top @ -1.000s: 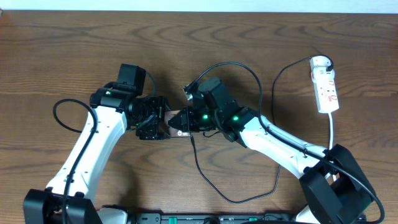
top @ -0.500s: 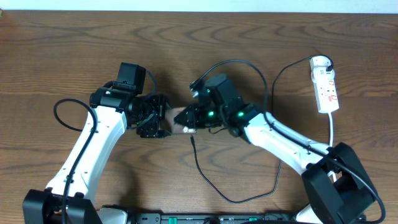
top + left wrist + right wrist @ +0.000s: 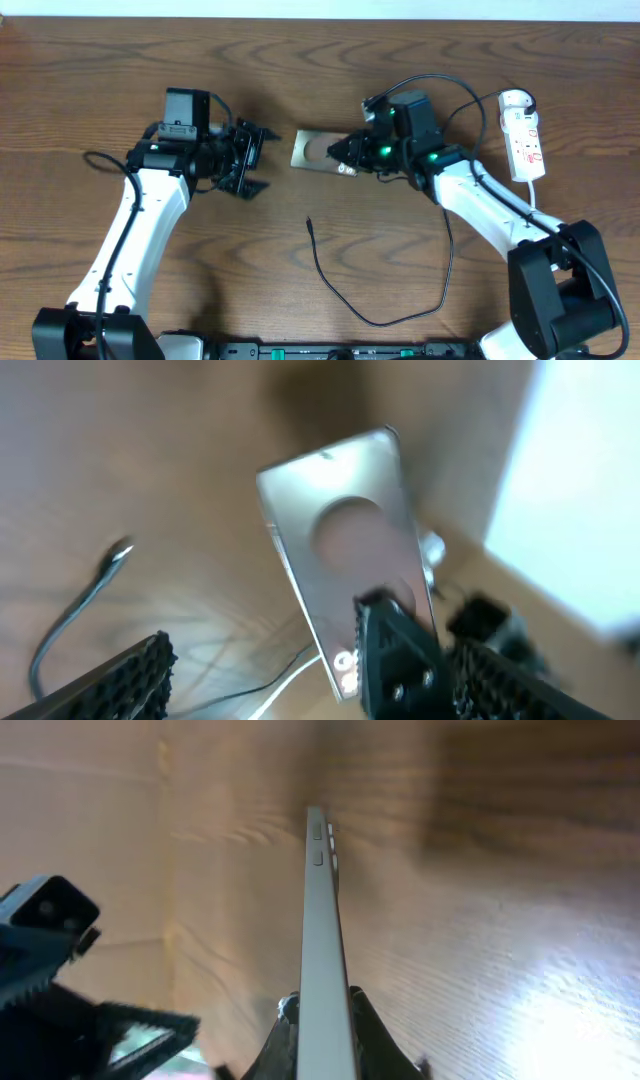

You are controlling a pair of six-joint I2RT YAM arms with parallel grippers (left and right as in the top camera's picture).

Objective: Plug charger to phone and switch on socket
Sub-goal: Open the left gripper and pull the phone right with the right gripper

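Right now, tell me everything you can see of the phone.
The phone is a thin flat rectangle with a glossy brownish face, a pale edge carrying small side buttons, and white lettering near one end. The right gripper has its jaws shut on that end, across the thickness; the other end points toward the left gripper, open and apart. Nothing is plugged in: the charger tip lies apart on the table. The phone is held up clear of it.
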